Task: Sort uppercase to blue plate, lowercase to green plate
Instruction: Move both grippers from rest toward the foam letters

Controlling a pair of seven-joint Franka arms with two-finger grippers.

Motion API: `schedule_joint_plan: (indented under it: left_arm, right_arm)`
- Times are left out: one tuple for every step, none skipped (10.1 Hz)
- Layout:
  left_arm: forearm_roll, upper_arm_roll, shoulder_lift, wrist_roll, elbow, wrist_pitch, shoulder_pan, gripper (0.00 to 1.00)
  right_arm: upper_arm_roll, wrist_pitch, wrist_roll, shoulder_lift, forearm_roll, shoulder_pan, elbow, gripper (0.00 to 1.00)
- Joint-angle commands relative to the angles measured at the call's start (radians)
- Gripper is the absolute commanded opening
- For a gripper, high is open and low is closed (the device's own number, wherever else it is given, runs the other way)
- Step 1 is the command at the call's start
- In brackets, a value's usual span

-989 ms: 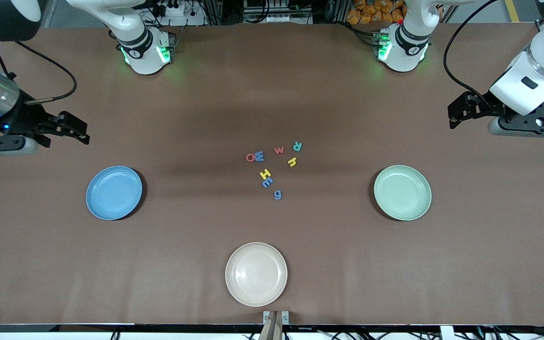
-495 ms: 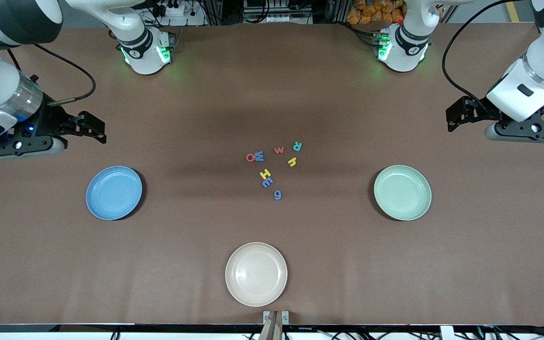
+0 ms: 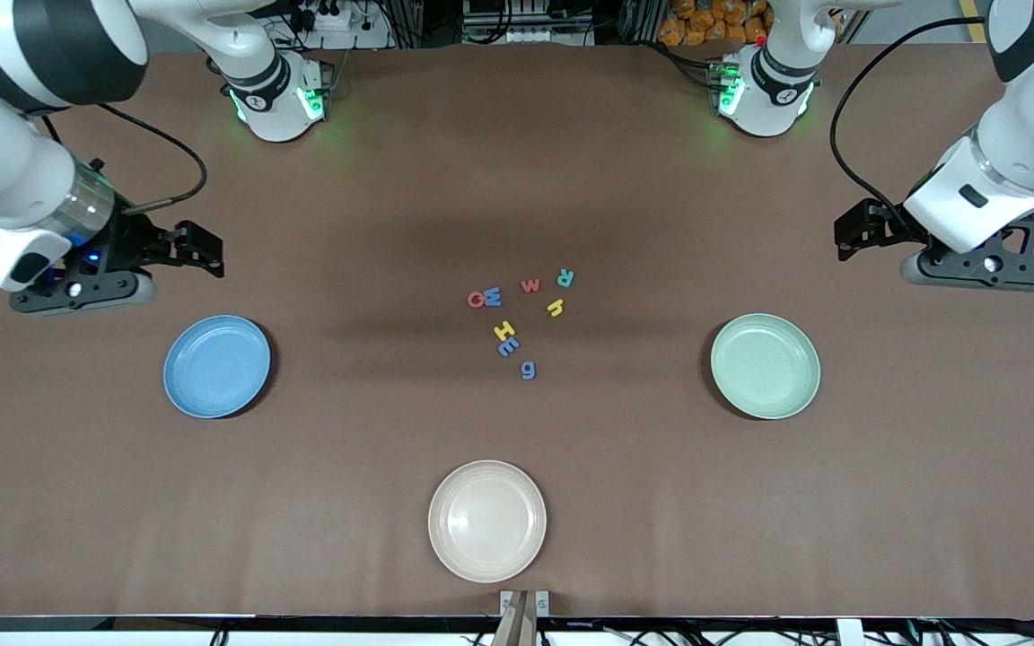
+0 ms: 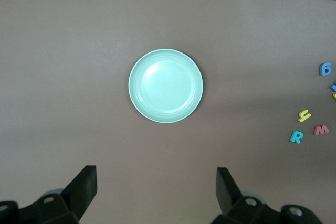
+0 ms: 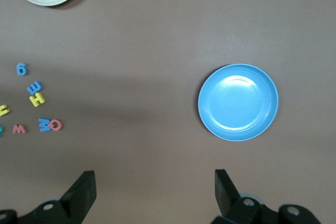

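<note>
The foam letters lie clustered mid-table: uppercase red Q [image 3: 477, 299] touching blue W [image 3: 493, 297], teal R [image 3: 565, 277] and yellow H [image 3: 504, 329]; lowercase red w [image 3: 530, 285], yellow y [image 3: 556, 308], a blue e-like letter [image 3: 509, 346] and blue g [image 3: 528, 369]. The blue plate [image 3: 216, 365] sits toward the right arm's end, the green plate [image 3: 765, 365] toward the left arm's end; neither holds anything. My right gripper [image 3: 205, 249] hangs open over bare table beside the blue plate [image 5: 238, 102]. My left gripper [image 3: 844, 238] hangs open over bare table beside the green plate [image 4: 165, 85].
A cream plate [image 3: 486, 520] lies near the table's front edge, nearer the front camera than the letters. Both arm bases [image 3: 276, 99] [image 3: 764, 90] stand along the back edge. Brown tabletop surrounds the letters and plates.
Both arms have swung inward from the table's ends toward the middle. Their grippers stay open. The letters and plates have not moved.
</note>
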Motion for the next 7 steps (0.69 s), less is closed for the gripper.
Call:
schedule_joint_plan:
  left_arm:
    - [-0.020,0.000,0.000,0.023,-0.002,0.004,-0.001,1.00]
    - [-0.020,-0.002,0.003,0.023,-0.005,0.006,0.001,1.00]
    - [-0.020,-0.002,0.002,0.023,-0.019,0.021,0.001,1.00]
    - [-0.020,-0.002,0.002,0.025,-0.028,0.030,0.002,1.00]
    - [-0.019,-0.002,0.003,0.025,-0.034,0.033,0.002,1.00]
    - [-0.020,-0.002,0.003,0.025,-0.041,0.043,0.004,1.00]
    - [-0.020,-0.002,0.003,0.025,-0.044,0.050,0.002,1.00]
  right_arm:
    - [-0.004,-0.007,-0.001,0.011,0.003,0.016,0.019,1.00]
    - [-0.004,-0.006,-0.001,0.012,0.001,0.027,0.019,1.00]
    - [-0.004,-0.003,0.001,0.017,0.001,0.036,0.019,1.00]
    - [-0.004,-0.001,0.002,0.020,0.001,0.044,0.019,1.00]
    - [-0.004,-0.001,0.005,0.020,-0.002,0.052,0.019,1.00]
    - [-0.004,-0.001,0.007,0.020,-0.002,0.052,0.019,1.00]
    - [-0.004,-0.001,0.007,0.020,-0.002,0.052,0.019,1.00]
